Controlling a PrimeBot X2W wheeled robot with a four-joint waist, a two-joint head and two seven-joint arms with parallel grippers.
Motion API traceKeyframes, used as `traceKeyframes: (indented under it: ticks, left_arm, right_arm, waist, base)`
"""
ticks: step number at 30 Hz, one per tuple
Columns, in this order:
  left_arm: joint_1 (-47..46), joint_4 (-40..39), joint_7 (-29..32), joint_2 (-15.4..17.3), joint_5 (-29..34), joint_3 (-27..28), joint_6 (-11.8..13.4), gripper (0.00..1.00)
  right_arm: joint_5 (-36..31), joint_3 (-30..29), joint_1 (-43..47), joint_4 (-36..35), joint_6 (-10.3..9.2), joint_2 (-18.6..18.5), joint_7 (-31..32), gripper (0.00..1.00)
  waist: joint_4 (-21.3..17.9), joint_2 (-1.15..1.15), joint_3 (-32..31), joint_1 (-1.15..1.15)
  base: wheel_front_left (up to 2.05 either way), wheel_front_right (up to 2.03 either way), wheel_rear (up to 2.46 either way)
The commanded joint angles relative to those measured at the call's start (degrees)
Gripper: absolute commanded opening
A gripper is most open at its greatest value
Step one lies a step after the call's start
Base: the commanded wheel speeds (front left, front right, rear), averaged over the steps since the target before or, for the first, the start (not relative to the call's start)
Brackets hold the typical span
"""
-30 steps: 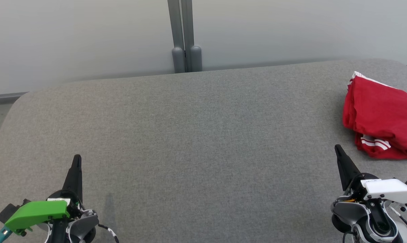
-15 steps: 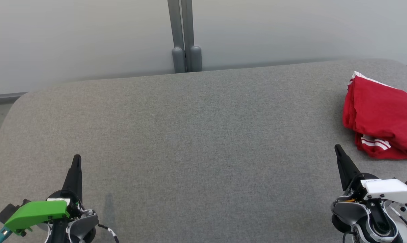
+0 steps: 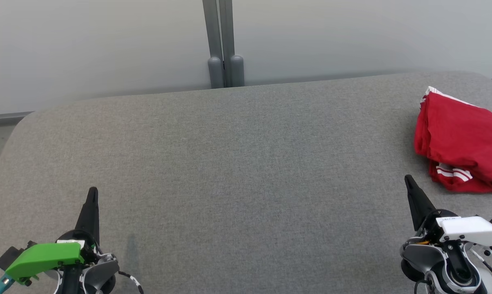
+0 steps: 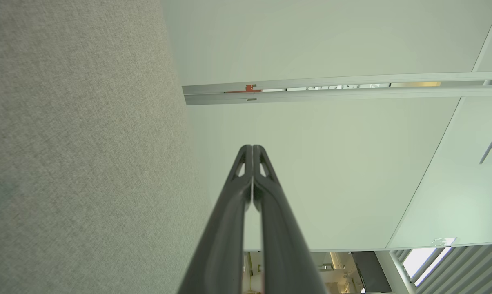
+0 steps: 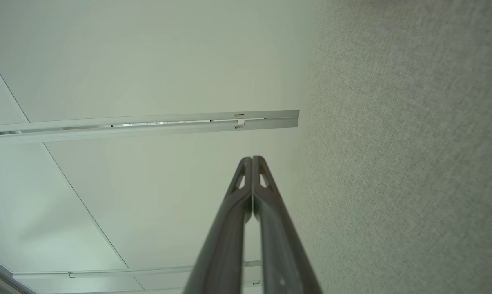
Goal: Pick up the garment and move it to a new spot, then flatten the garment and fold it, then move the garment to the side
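Two grippers, left gripper (image 3: 92, 192) lower left and right gripper (image 3: 408, 179) lower right, are seen closed and empty, while the red garment (image 3: 462, 139), folded at the right edge of the tabletop (image 3: 246, 163), is judged soft and light, best pinched at a raised fold.

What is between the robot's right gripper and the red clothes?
Just bare grey tabletop. In the head view, the shut right gripper points past the red garment without touching it, and a narrow grey strip separates them.
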Motion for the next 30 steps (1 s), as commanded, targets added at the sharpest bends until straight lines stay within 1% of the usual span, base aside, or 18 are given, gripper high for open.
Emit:
traceKeyframes:
  ticks: [1,30]
  left_arm:
    - [-0.72,-0.08,0.11,0.08,0.25,0.22,-0.18,0.00]
    - [-0.73,-0.08,0.20,0.02,0.33,0.28,-0.18,0.00]
  right_arm:
    - [0.39,-0.07,-0.35,0.09,0.04,-0.26,0.19,0.00]
    - [0.39,-0.06,-0.35,0.09,0.04,-0.26,0.19,0.00]
  waist:
    - [0.00,0.00,0.00,0.00]
    - [0.00,0.00,0.00,0.00]
  base:
    - [0.00,0.00,0.00]
    - [0.00,0.00,0.00]
